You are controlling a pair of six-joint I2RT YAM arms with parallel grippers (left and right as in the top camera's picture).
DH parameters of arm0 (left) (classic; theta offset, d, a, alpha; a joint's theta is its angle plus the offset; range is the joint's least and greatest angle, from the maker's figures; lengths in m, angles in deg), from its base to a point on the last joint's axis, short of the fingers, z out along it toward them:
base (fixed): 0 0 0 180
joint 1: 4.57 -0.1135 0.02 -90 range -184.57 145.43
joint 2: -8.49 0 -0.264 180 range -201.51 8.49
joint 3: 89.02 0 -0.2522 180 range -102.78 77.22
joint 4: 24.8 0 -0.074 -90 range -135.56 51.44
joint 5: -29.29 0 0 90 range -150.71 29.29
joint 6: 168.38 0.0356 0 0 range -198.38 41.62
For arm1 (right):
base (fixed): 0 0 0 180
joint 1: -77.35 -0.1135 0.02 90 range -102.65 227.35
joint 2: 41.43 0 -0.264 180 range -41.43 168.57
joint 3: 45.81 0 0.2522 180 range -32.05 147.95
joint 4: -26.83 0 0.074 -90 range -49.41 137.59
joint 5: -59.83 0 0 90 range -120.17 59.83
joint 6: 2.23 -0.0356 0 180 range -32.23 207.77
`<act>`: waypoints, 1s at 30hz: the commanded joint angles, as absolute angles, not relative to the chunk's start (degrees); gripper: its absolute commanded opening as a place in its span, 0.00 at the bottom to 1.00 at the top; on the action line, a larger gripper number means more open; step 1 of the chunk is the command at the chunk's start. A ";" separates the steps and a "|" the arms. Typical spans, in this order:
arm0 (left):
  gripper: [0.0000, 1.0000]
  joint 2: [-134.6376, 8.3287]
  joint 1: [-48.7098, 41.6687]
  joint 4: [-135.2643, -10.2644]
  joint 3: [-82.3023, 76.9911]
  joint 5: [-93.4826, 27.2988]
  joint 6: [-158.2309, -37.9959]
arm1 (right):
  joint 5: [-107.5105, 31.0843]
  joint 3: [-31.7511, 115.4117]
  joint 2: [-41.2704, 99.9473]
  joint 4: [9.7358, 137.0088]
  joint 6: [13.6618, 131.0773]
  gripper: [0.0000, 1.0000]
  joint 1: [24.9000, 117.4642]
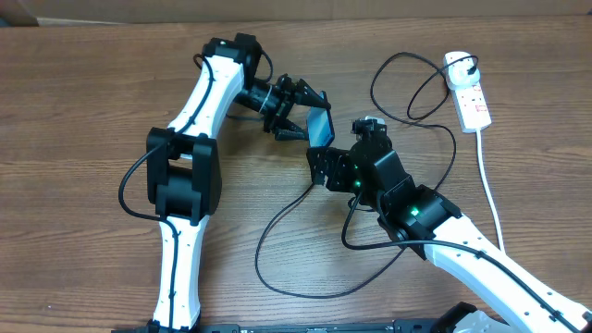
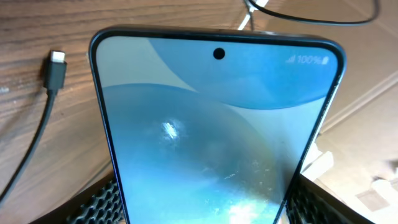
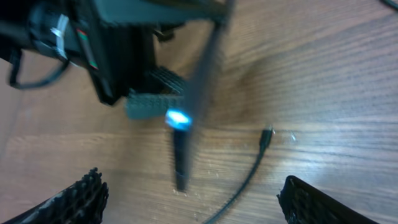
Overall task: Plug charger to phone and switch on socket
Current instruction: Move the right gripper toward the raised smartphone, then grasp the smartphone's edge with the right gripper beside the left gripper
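A brown wood-grain table [image 1: 74, 102] under soft, even light.

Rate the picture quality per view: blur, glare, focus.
Overhead: sharp and evenly lit, with only soft shadows. Left wrist: a white glare spot on the phone screen, the charger tip in focus. Right wrist: blurred throughout, with the phone's edge smeared.

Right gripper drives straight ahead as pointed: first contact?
Likely the phone, edge-on dead ahead in the left gripper; the charger tip lies off to the side. Depth is blurry.
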State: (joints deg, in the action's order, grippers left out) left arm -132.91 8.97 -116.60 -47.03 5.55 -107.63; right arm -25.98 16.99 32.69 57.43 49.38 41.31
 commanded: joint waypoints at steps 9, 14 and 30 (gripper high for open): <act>0.72 -133.24 10.00 -111.70 -48.62 4.74 -119.19 | -17.61 18.28 36.02 54.21 39.08 0.81 41.07; 0.72 -133.24 10.92 -111.75 -48.62 4.94 -121.14 | -16.43 18.28 37.76 50.32 39.13 0.79 41.07; 0.72 -133.24 12.51 -111.77 -48.62 4.68 -120.59 | -12.17 18.28 41.15 49.91 39.13 0.62 41.10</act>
